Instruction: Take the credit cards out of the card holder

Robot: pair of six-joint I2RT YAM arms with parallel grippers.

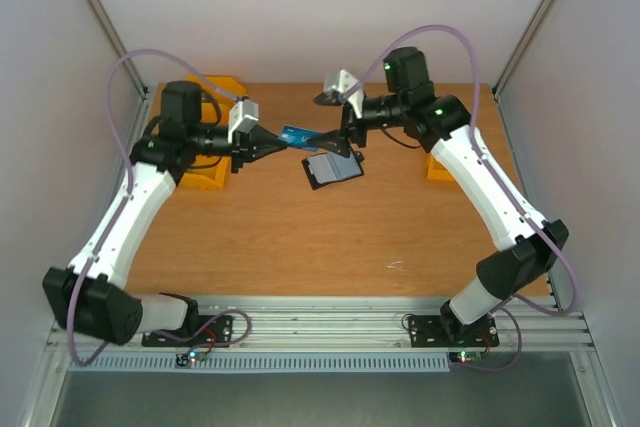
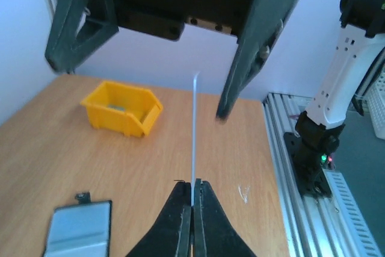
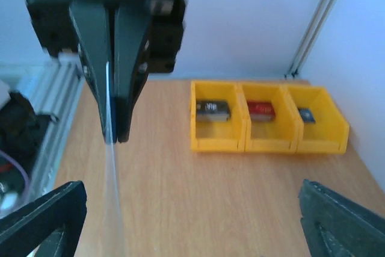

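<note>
**Card withdrawn, transfer pending.** A blue-faced credit card (image 1: 297,134) is held in the air above the card holder (image 1: 333,169), toward its left-arm side. It is pinched at one end by the tightly closed left gripper (image 1: 284,141). The right gripper (image 1: 341,140) is shown with jaws spread wide on either side of the card's other end, gripping nothing. The card holder lies open on the table (image 1: 300,247), blue-grey panel upward. Extraction of this card is judged complete. Next it must be handed over to the right gripper by closing the spread jaws on it and opening the left gripper. Whether further cards are lodged in the holder cannot be told.
</note>
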